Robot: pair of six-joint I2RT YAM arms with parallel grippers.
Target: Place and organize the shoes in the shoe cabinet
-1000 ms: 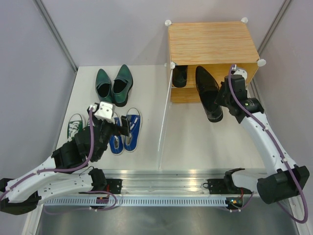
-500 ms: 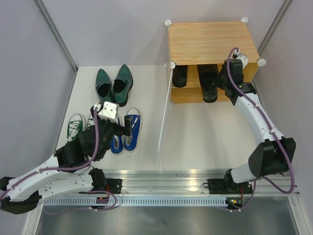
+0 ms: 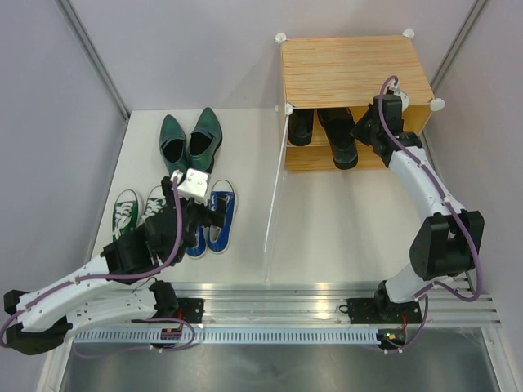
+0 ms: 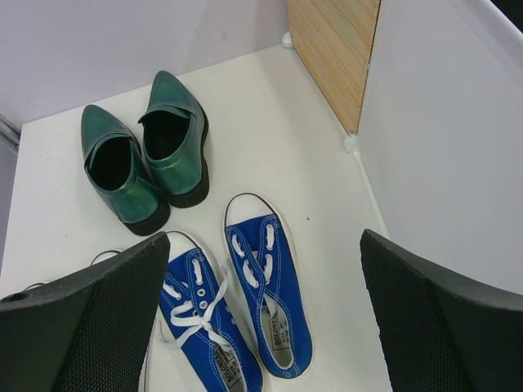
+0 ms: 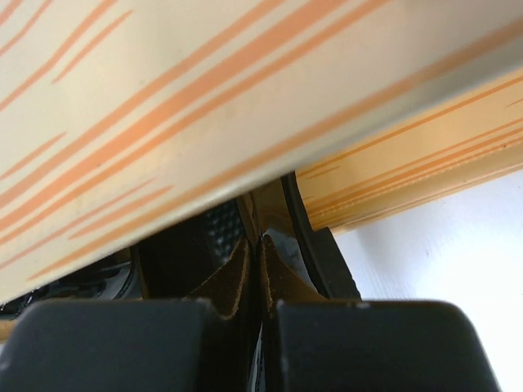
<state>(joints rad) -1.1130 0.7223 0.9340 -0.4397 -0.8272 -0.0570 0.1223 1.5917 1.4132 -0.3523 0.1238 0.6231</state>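
Right hand pinches the black shoe (tan-lined collar) beneath the cabinet panel.

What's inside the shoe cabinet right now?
Two black dress shoes lie side by side in the shoe cabinet at its open front, the right gripper shut on the right-hand one. Its top hides their toes and anything deeper in.

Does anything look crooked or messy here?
Yes. In the light wood-grain shoe cabinet, one black leather dress shoe pokes out past the shelf's front edge, slightly slanted, while its partner sits further in. The right fingers grip the sticking-out shoe.
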